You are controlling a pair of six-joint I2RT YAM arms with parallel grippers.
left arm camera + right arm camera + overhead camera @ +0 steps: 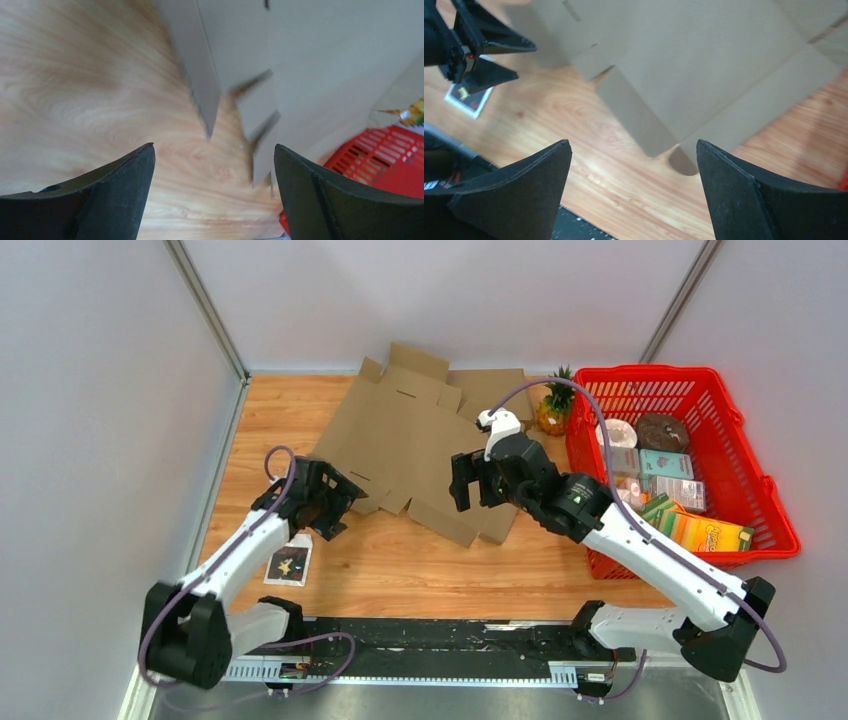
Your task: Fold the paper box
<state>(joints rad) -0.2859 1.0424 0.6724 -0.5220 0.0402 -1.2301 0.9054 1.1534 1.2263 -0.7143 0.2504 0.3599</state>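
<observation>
The paper box point(410, 430) is an unfolded brown cardboard blank lying flat on the wooden table, its flaps spread toward the near side. My left gripper point(335, 502) stands open at the blank's left near edge, with nothing between its fingers; its wrist view shows cardboard flaps point(210, 85) just ahead of the open gripper point(213, 150). My right gripper point(472, 485) hovers open over the blank's right near flaps. In the right wrist view a long flap point(639, 117) and a rounded tab point(684, 161) lie ahead of the open, empty gripper point(634, 145).
A red basket point(775, 495) full of packaged goods stands at the right, a small pineapple point(553, 405) beside it at the back. A small dark card point(288, 565) lies on the table near the left arm. White walls enclose the table.
</observation>
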